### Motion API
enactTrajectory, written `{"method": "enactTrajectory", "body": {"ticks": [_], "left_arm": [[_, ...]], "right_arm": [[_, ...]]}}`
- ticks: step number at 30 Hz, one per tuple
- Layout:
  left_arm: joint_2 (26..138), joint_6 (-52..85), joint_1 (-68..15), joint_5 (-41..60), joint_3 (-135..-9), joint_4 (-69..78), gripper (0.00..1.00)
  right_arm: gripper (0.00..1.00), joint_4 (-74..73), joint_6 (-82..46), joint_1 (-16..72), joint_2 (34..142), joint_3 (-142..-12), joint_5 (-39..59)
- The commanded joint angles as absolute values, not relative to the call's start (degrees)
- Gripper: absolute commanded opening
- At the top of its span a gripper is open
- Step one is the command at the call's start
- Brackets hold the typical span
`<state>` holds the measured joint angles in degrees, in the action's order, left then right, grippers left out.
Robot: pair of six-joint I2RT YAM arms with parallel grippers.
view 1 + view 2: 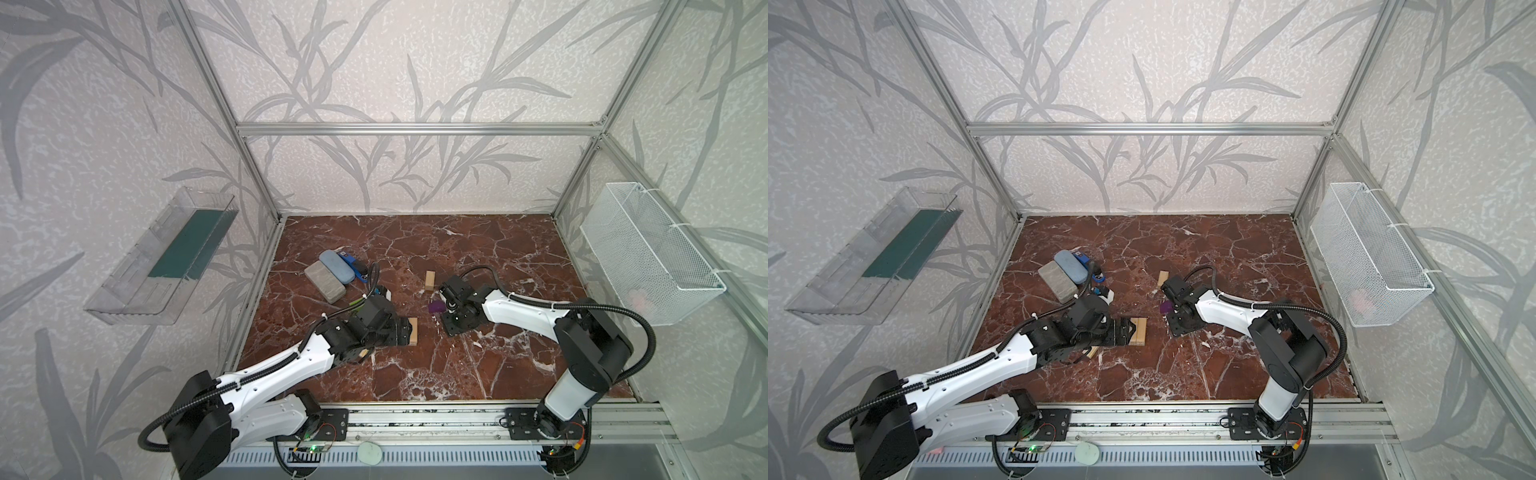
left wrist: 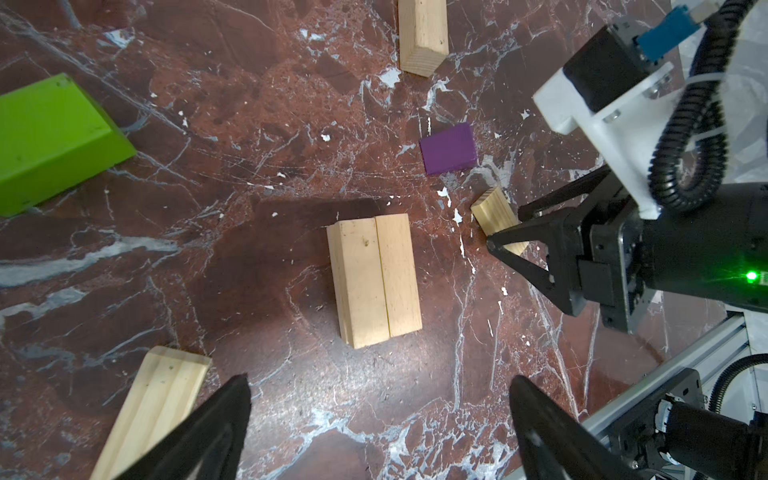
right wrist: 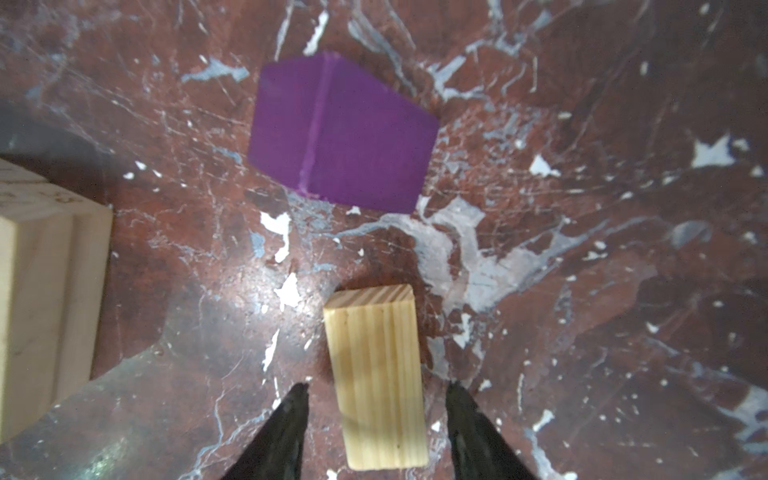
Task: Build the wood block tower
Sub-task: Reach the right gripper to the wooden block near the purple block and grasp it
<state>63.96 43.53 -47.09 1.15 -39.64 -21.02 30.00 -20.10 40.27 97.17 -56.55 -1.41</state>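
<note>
Two pale wood blocks (image 2: pixel 374 278) lie side by side on the marble floor, also seen in both top views (image 1: pixel 413 330) (image 1: pixel 1139 331). My left gripper (image 2: pixel 380 399) hovers over them, open and empty. My right gripper (image 3: pixel 376 390) is half open and closing, with its fingers either side of a single pale wood block (image 3: pixel 376 374) and a gap on each side. The purple block (image 3: pixel 340 133) (image 1: pixel 436 307) lies just beyond that block. A lime-green brick (image 2: pixel 54 137) lies off to one side. Another pale block (image 1: pixel 429 280) sits further back, and one (image 1: pixel 1093 351) lies under my left arm.
A grey-blue oblong case (image 1: pixel 336 262), a grey case (image 1: pixel 324 282) and a blue-and-black stapler-like item (image 1: pixel 353 268) sit at the back left. A clear shelf (image 1: pixel 162 257) hangs on the left wall and a white wire basket (image 1: pixel 648 253) on the right wall.
</note>
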Motion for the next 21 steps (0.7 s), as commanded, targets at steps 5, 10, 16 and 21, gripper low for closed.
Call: {"method": "enactTrajectory", "body": {"ticks": [5, 10, 16, 21], "left_arm": [[64.3, 43.5, -47.3, 0.6, -41.2, -20.7, 0.95], [64.5, 43.2, -47.3, 0.3, -41.5, -20.7, 0.98], [64.1, 42.6, -47.3, -0.2, -41.8, -20.9, 0.99], [63.0, 42.1, -47.3, -1.4, -41.7, -21.7, 1.00]], "right_arm": [[0.45, 30.8, -18.7, 40.0, 100.5, -58.9, -2.3], [0.36, 30.6, -18.7, 40.0, 100.7, -58.5, -1.9], [0.29, 32.0, -20.6, 41.4, 98.1, -58.5, -2.4], [0.27, 34.0, -24.7, 42.9, 95.4, -58.8, -3.2]]}}
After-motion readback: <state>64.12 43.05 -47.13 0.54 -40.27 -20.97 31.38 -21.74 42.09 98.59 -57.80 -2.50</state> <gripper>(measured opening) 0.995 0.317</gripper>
